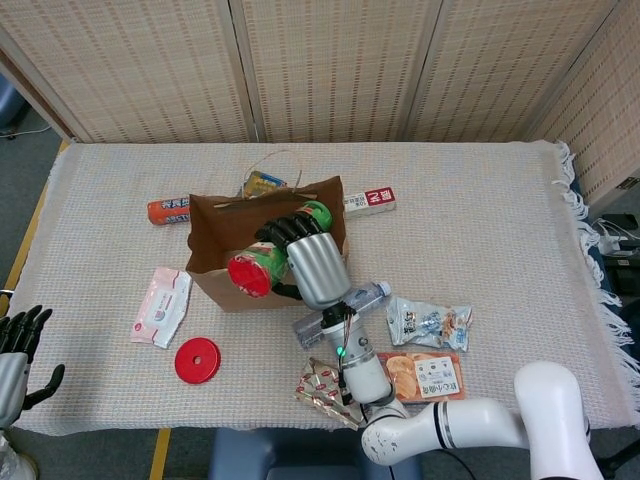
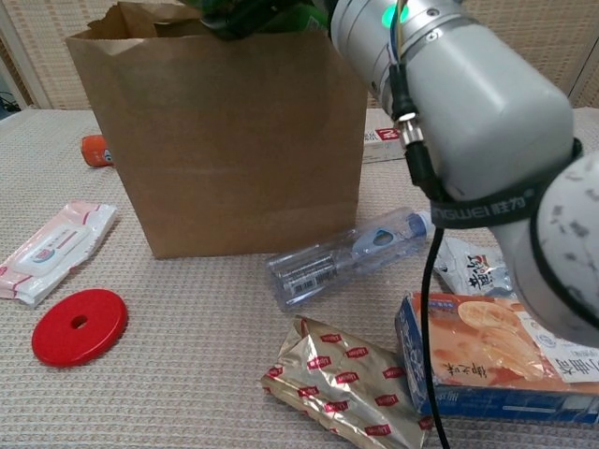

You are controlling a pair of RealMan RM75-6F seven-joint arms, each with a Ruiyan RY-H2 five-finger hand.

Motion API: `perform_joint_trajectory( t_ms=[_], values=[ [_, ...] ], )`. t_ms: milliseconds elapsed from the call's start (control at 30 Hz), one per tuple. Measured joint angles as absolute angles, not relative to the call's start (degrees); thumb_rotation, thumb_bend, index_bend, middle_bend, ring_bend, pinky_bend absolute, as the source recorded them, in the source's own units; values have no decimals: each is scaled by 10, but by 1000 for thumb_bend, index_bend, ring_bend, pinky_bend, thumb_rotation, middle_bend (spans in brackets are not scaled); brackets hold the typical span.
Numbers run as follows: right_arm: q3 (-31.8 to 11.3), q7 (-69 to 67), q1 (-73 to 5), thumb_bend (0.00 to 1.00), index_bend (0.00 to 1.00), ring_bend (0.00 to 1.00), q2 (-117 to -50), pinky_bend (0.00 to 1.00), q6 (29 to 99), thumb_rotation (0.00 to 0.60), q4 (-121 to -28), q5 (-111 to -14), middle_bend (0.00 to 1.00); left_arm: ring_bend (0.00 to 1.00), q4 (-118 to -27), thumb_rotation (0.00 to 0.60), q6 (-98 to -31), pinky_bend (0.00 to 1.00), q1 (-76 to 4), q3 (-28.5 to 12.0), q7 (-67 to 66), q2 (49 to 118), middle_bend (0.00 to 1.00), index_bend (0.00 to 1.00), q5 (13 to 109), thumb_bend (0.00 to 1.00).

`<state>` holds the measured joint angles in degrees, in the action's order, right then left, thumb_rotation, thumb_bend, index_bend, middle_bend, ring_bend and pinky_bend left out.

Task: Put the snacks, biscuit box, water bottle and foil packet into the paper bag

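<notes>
On woven cloth [image 1: 520, 240], green red-capped snack can [image 1: 262, 268] over brown bag [image 1: 215, 240]

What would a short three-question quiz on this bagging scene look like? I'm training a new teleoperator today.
1. True or false: the right hand holds a green can with a red lid over the paper bag.
2. Which lies nearest the table's front edge: A water bottle, B foil packet, C wipes pack?
3. What does the left hand hold?

Key: 1 true; 2 B; 3 nothing.
</notes>
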<state>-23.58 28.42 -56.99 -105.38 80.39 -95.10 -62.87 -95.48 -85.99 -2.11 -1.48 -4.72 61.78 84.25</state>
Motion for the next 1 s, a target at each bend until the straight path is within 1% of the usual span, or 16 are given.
perform_joint_trajectory(
  t_ms=[33,67,100,133,167,200,233,267,300,367,433,633,767,1000],
  values=[
    [-235,285,-569,403,538,582,-1054,652,802,600,-951,-626,609,0,-955,600,-860,0,-21,-15,-47,618,0,0,842,375],
    [-234,287,-567,403,469,517,-1054,590,799,600,-952,-621,576,0,-954,600,-860,0,-21,-15,-47,618,0,0,843,374],
    [-234,291,-565,402,380,435,-1053,517,794,600,-955,-614,517,0,-954,600,-860,0,-21,-15,-46,618,0,0,843,374],
    [-233,294,-564,395,314,376,-1051,470,789,600,-959,-609,464,0,-954,600,-860,0,-21,-15,-46,618,0,0,843,373],
    [-233,297,-562,365,192,276,-1048,392,785,600,-964,-602,367,0,-954,600,-860,0,-21,-15,-46,618,0,0,843,373],
    [-233,303,-561,328,97,202,-1045,333,780,600,-972,-592,292,0,-954,600,-860,0,-21,-15,-47,618,0,0,843,373],
    [-234,308,-559,293,42,150,-1042,290,776,600,-979,-584,237,0,-954,600,-861,0,-21,-15,-47,618,0,0,843,373],
    [-235,314,-558,262,8,101,-1038,248,773,600,-986,-577,181,0,-954,600,-861,0,-21,-15,-48,618,0,0,843,373],
    [-237,321,-556,240,0,62,-1032,216,770,600,-995,-569,136,0,-954,600,-861,0,-21,-15,-48,618,0,0,843,373],
    [-242,330,-554,212,0,20,-1024,181,768,600,-1006,-563,86,0,-954,600,-861,0,-21,-15,-49,618,0,0,843,372],
    [-250,333,-551,189,0,1,-1015,168,768,600,-1016,-561,63,0,-954,600,-861,0,-20,-15,-50,618,0,0,843,373],
    [-273,335,-542,151,0,0,-986,168,773,600,-1039,-554,59,0,-955,600,-862,0,-20,-15,-53,619,0,0,842,373],
    [-284,332,-532,147,0,0,-959,167,776,600,-1066,-549,59,0,-955,600,-862,0,-20,-16,-56,620,0,0,841,373],
    [-287,312,-494,147,0,0,-885,168,778,600,-1127,-555,59,0,-956,600,-862,0,-20,-16,-61,621,0,0,840,375]
  ],
)
